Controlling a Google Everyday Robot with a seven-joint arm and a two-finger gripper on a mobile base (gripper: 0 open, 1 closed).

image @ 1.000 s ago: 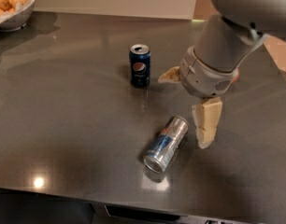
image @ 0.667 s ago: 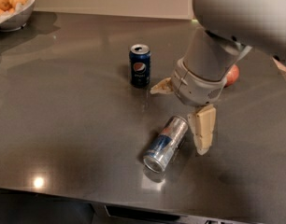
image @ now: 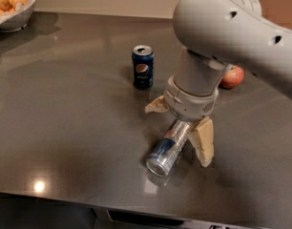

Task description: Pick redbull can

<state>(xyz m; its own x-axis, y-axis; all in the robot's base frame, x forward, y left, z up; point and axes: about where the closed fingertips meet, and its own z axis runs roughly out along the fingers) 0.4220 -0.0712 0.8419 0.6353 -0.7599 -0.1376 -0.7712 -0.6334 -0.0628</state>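
Observation:
The redbull can (image: pixel 166 150) lies on its side on the dark grey counter (image: pixel 69 104), silver with blue panels, its shiny end facing the front. My gripper (image: pixel 182 132) hangs right above the can's far half, open. One tan finger (image: pixel 203 142) sits to the can's right, the other finger (image: pixel 155 106) to its far left. The fingers straddle the can without closing on it. The wrist hides the can's far end.
A dark blue Pepsi can (image: pixel 143 67) stands upright behind the gripper. A red apple (image: pixel 232 77) lies at the right, partly behind the arm. A white bowl of fruit (image: pixel 11 4) sits at the far left corner. The counter's front edge runs along the bottom.
The arm has moved left and down, so the gripper now sits over the redbull can with a finger on each side. The can has not moved.

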